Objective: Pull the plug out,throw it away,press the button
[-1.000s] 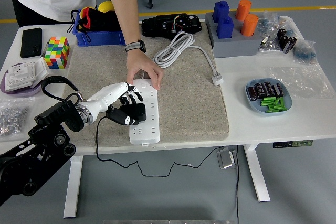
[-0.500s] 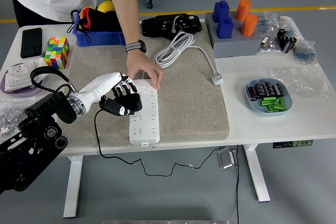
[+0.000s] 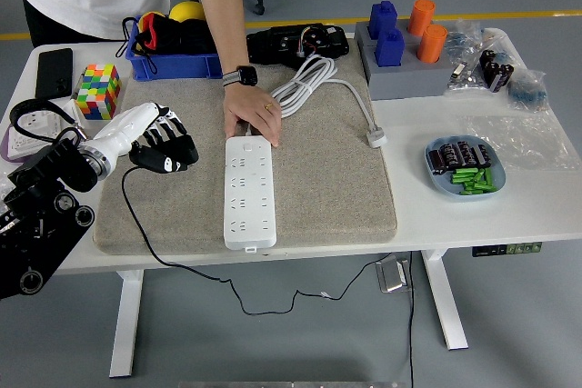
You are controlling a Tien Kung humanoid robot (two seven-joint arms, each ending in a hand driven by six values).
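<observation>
- Left hand [image 3: 164, 145] over the grey mat [image 3: 318, 188], at about 9 o'clock from the power strip [image 3: 248, 193] and clear of it.
- Fingers [image 3: 177, 138] curled around a black plug [image 3: 168, 157]; its thin black cord [image 3: 136, 224] trails down over the mat's near edge and off the bench [image 3: 509, 215].
- Plug is out of the strip; no socket looks occupied.
- A person's hand [image 3: 253, 115] presses down on the strip's far end, at 12 o'clock, steadying it.
- Right hand not seen.
- Step in hand, as I judge it: carry the plug off and drop it.
- To do it well: hold the grip firm until the plug is well away from the strip, watch that the trailing cord does not snag the mat edge or drag the strip, then loosen the fingers fully so it falls free.
- The strip's button is likely at the far end just short of the person's fingers; cannot tell exactly. Approach there from 9 o'clock afterward, one fingertip pressing straight down.
</observation>
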